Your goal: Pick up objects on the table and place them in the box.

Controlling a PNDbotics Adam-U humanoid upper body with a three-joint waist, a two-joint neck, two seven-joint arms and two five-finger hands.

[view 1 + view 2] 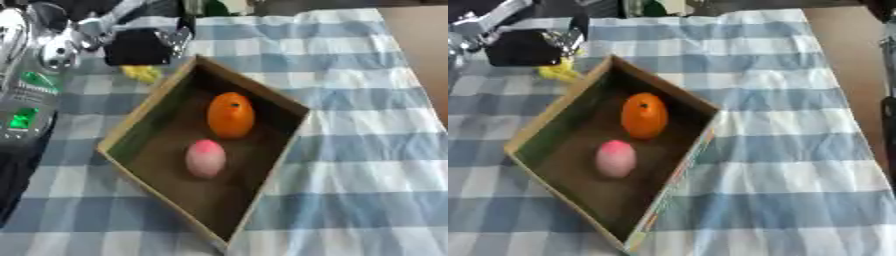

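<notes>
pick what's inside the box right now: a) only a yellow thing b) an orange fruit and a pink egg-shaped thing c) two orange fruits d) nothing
b: the orange fruit and the pink egg-shaped thing both lie inside the box, while the yellow thing sits outside it on the checked cloth, by the left hand.

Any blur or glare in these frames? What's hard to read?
Both eye views are soft overall. Left eye view: glare on the silver joints of the left hand, fingers unreadable; yellow thing below it is a smear. Right eye view: box interior dim, orange fruit and pink item still distinct.
</notes>
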